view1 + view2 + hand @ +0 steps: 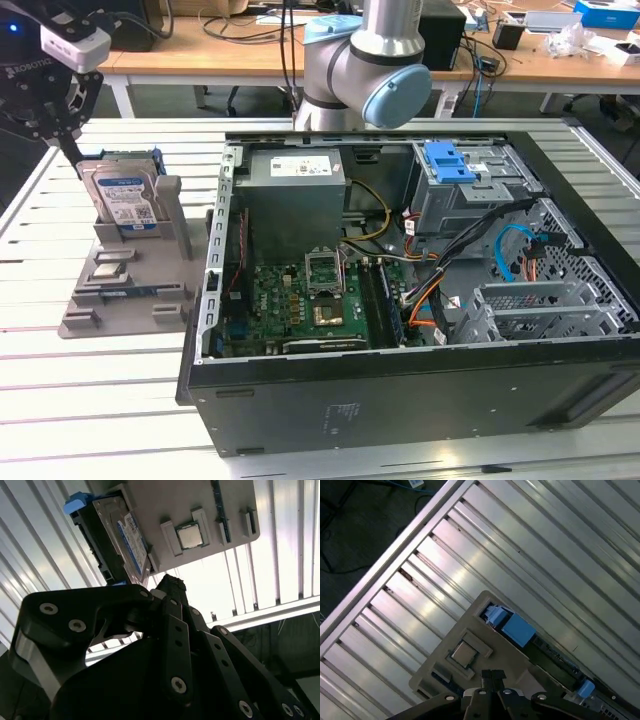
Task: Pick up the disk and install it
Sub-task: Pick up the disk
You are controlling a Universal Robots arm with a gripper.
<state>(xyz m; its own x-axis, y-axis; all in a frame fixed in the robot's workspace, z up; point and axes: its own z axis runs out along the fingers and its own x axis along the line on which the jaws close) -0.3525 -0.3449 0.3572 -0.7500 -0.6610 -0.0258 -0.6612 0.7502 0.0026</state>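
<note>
Currently | jaws closed together, holding nothing | poised just beside the disk [125,195] | disk upright in grey stand [130,290]

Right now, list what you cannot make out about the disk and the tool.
- Disk: lower edge hidden in the stand, exterior view.
- Tool: cut off by the exterior view's left edge; contact with the disk unclear.
- Drive cage: inside hidden by its walls and blue handle, exterior view.

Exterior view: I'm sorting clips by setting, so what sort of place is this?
Likely a robotics lab: an opened computer case lies on a slatted metal table, a robot arm stands behind it, and desks with cables line the back.
</note>
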